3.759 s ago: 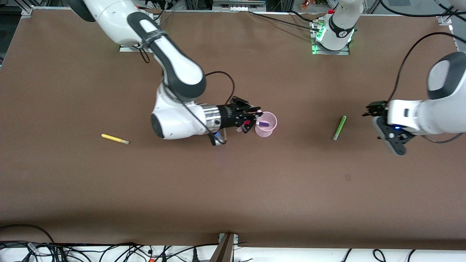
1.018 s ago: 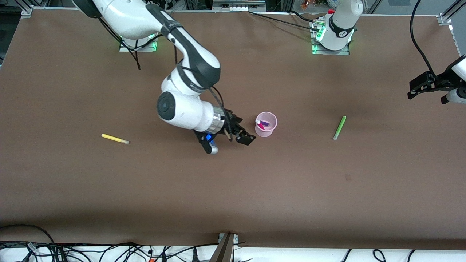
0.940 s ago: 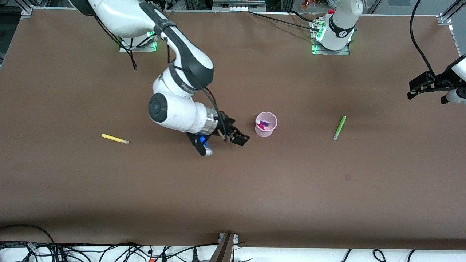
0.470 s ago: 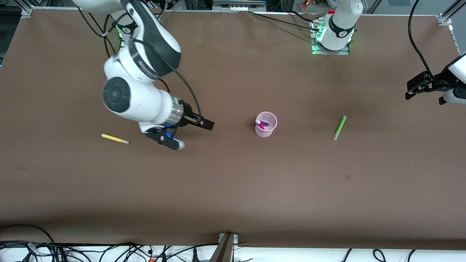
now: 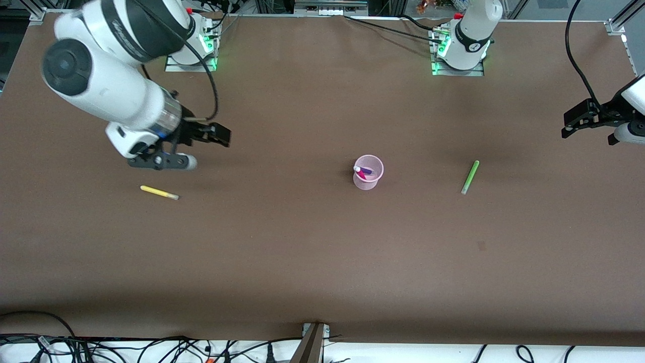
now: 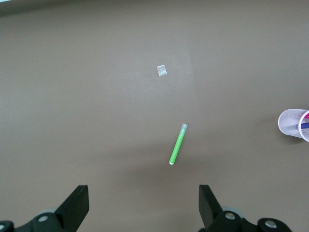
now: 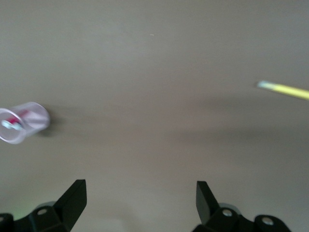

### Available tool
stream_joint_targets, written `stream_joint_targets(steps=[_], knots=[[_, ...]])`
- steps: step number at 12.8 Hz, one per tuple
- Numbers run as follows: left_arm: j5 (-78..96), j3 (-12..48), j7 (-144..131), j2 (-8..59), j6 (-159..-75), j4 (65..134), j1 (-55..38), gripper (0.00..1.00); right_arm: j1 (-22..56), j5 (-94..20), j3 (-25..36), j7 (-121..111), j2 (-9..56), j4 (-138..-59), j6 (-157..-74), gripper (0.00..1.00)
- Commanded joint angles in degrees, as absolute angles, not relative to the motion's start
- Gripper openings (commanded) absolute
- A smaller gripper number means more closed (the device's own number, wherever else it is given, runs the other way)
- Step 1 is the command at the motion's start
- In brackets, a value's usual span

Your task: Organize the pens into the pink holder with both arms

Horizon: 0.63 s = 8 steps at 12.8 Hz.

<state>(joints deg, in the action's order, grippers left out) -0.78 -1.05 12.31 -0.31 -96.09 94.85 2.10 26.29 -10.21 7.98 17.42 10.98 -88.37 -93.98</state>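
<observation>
The pink holder [image 5: 368, 179] stands mid-table with the magenta pen [image 5: 360, 174] and the purple pen [image 5: 367, 171] inside it. The yellow pen [image 5: 159, 192] lies toward the right arm's end of the table. The green pen [image 5: 469, 177] lies toward the left arm's end. My right gripper [image 5: 214, 135] is open and empty, up over bare table beside the yellow pen. Its wrist view shows its open jaws [image 7: 140, 203], the holder [image 7: 24, 122] and the yellow pen [image 7: 285, 89]. My left gripper [image 5: 574, 123] is open and empty, high by the table's end. Its wrist view shows its open jaws [image 6: 144, 208], the green pen [image 6: 177, 150] and the holder [image 6: 294, 124].
The brown table [image 5: 322, 252] is bare between the pens and the holder. A small pale mark [image 6: 161, 70] sits on the table near the green pen. The arm bases [image 5: 458, 55] stand along the table's back edge, and cables [image 5: 151, 348] lie along the front edge.
My right arm has let go of the magenta pen in the holder, swung away toward its end of the table and risen. My left arm pulled back earlier and now holds still.
</observation>
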Motion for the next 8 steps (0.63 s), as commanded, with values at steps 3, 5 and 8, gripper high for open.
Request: stream_joint_targets(steps=[3,5,8], knots=[[-0.1,-1.3,12.2,-0.3,-96.2,94.3,1.6,1.0,26.6,-4.8,15.4,0.1,2.6,-96.9,-94.4,1.0],[-0.1,-1.3,12.2,-0.3,-96.2,94.3,1.5,1.0,26.6,-2.6,16.2,-0.4,2.7,-95.9,-94.4,1.0],[-0.2,-1.3,12.6,-0.3,-96.2,94.3,1.3,1.0,26.6,-1.4,16.2,-0.4,3.2,-94.3,-94.3,1.0]])
